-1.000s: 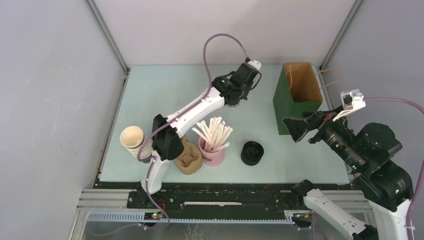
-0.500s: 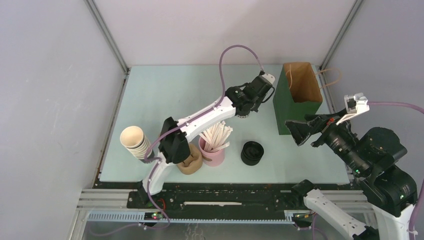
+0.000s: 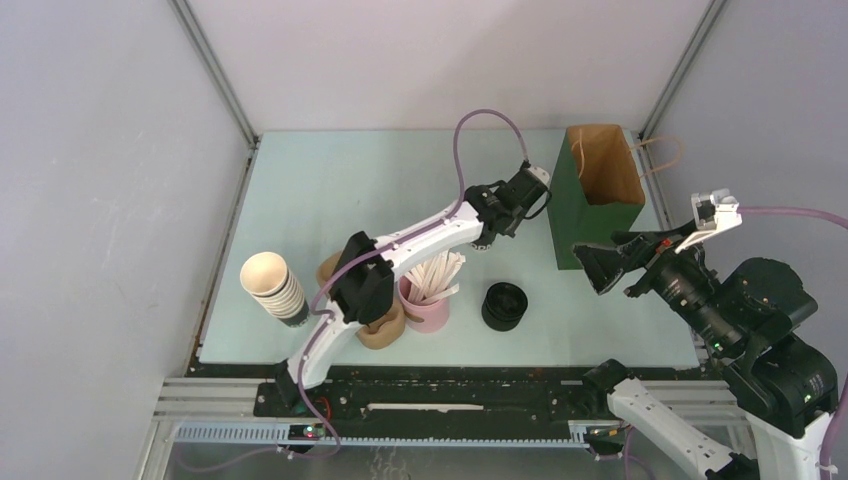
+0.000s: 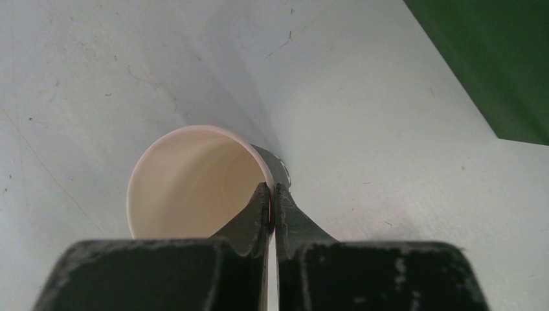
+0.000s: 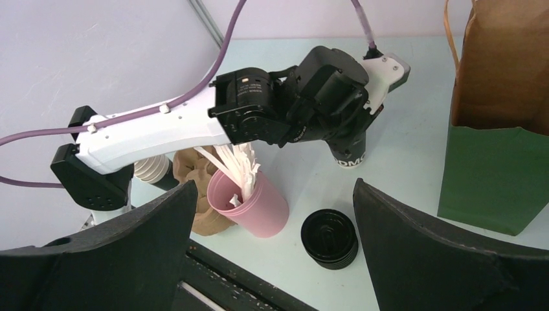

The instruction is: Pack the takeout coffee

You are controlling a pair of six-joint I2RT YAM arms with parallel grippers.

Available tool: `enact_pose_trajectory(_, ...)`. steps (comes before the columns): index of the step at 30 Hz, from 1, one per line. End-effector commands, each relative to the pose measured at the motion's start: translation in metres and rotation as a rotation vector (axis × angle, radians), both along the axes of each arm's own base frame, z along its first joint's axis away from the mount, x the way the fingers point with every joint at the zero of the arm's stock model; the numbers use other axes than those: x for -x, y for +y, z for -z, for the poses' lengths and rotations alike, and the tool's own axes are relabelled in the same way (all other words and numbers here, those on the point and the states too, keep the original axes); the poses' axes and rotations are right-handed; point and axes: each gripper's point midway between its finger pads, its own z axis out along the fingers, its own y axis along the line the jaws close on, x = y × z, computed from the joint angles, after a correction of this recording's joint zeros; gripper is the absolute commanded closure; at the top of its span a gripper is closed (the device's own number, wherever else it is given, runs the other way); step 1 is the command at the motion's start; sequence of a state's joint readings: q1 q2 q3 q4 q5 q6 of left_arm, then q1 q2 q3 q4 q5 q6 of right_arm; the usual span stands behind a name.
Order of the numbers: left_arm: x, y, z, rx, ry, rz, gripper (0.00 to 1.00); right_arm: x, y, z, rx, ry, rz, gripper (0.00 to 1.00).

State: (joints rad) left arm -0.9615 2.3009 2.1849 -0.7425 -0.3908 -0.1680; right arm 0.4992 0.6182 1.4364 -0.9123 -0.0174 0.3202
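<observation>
No lidded cup shows in any view. My left gripper [image 4: 272, 194] is shut on the rim of a single black paper cup [image 4: 194, 181] with a cream inside and no lid. One finger is inside the rim and one outside. The cup [image 5: 349, 157] hangs upright at or just above the table, left of the green paper bag [image 3: 598, 195]. In the top view my left gripper [image 3: 492, 215] covers most of the cup. My right gripper [image 5: 275, 188] is open and empty, held high at the right [image 3: 600, 262] in front of the bag.
A squat stack of black lids [image 3: 504, 305] sits in the front middle. A pink straw holder [image 3: 428, 308] and a brown pulp carrier [image 3: 380, 325] stand left of it. A ribbed stack of cups [image 3: 272, 285] lies at the front left. The bag [image 5: 492, 162] stands open.
My left gripper has lowered the cup and carried it a little toward the front, still left of the bag. The right gripper has barely shifted.
</observation>
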Motion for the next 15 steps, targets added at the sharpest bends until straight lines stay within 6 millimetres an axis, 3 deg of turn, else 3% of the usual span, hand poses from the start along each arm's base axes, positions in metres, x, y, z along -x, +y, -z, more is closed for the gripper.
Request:
enact_pose_trajectory(1,-0.004,-0.001,0.007,0.007,-0.008,-0.024,0.95,0.005,-0.005,-0.011,-0.018,-0.028,0.011,0.01)
enact_pose_trajectory(10,-0.002,0.002,0.013,-0.004,0.003,-0.029,0.83,0.004,-0.004,-0.008,-0.017,-0.021,0.011,0.01)
enact_pose_trajectory(15,-0.001,0.008,-0.005,0.011,-0.02,-0.042,0.65,0.003,-0.003,-0.008,-0.016,-0.018,0.008,0.01)
